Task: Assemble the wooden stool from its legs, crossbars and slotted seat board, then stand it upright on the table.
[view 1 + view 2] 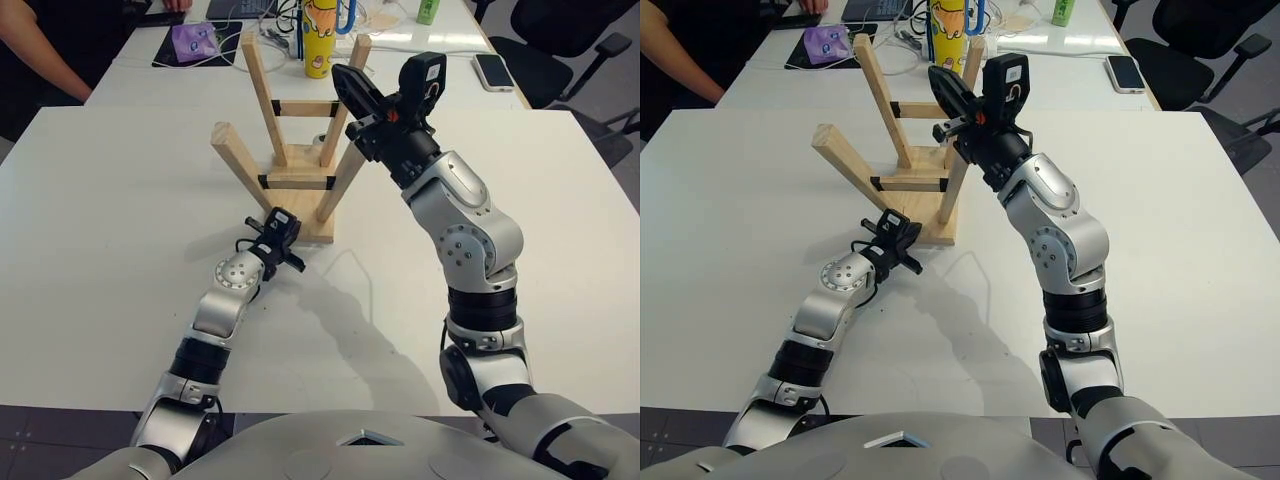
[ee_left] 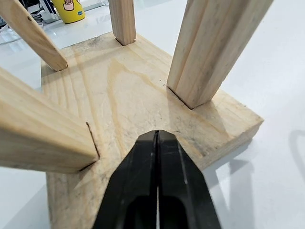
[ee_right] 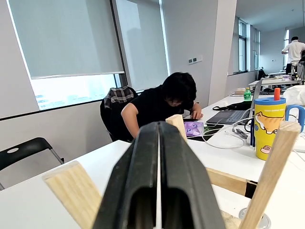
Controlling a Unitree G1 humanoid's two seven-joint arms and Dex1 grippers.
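The wooden stool rests upside down, its seat board on the white table and its legs slanting up and away. Crossbars with black ends join the legs. My left gripper is shut and empty, its tip right at the near edge of the seat board, between two legs. My right gripper is shut on nothing, held high beside the top of the far right leg and above the upper crossbar. In the right wrist view its shut fingers hide most of the stool, with leg ends poking out beside them.
On the second table behind the stool stand a yellow cup, a purple pouch, a phone and a green bottle. An office chair sits at the far right. Bare tabletop spreads left and right of the stool.
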